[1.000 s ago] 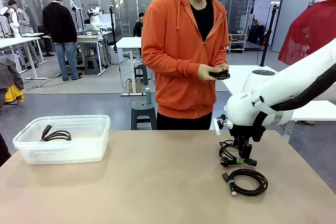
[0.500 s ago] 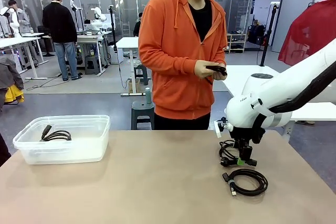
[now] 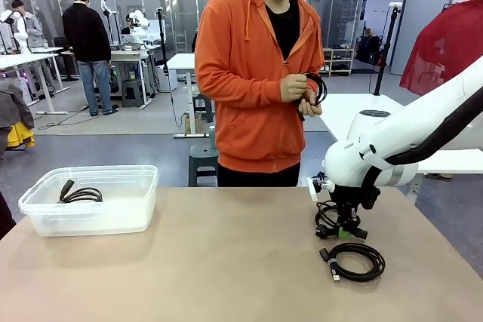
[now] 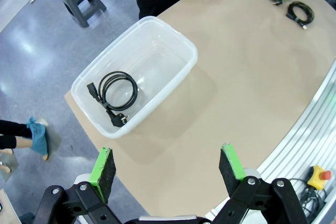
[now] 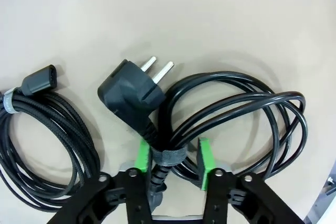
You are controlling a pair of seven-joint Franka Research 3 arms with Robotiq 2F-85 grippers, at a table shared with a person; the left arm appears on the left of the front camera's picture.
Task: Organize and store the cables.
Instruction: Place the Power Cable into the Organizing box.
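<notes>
- The right gripper point(image 5: 172, 162) stood low over the matt tan table point(image 3: 226, 262), its black fingers with green pads set a little apart on either side of the taped neck of a power cord point(image 5: 236, 114).
- The pads sat close against that neck; I could not tell whether they had actually pinched it.
- The power cord was smooth, glossy black rubber, wound in loose oval loops, with a chunky angled plug point(image 5: 128, 95) carrying two round metal pins.
- Just beside it lay a second cable point(image 5: 47, 135), braided and matt, wound in a tighter round coil, with a small rectangular connector and a grey band near that end.
- The left gripper point(image 4: 167, 150) hung high above the table, its fingers spread wide with nothing between them.
- Beneath it sat a clear plastic bin point(image 4: 173, 40), rectangular with rounded corners, on the table's left end, well apart from the two cables on the right.
- A third coil point(image 4: 118, 95), thin, black and round with plug ends, lay flat on the bin's floor.
- At the far side, a person in an orange hoodie point(image 3: 241, 73) held a small black coil point(image 3: 317, 88) in both hands at chest height.
</notes>
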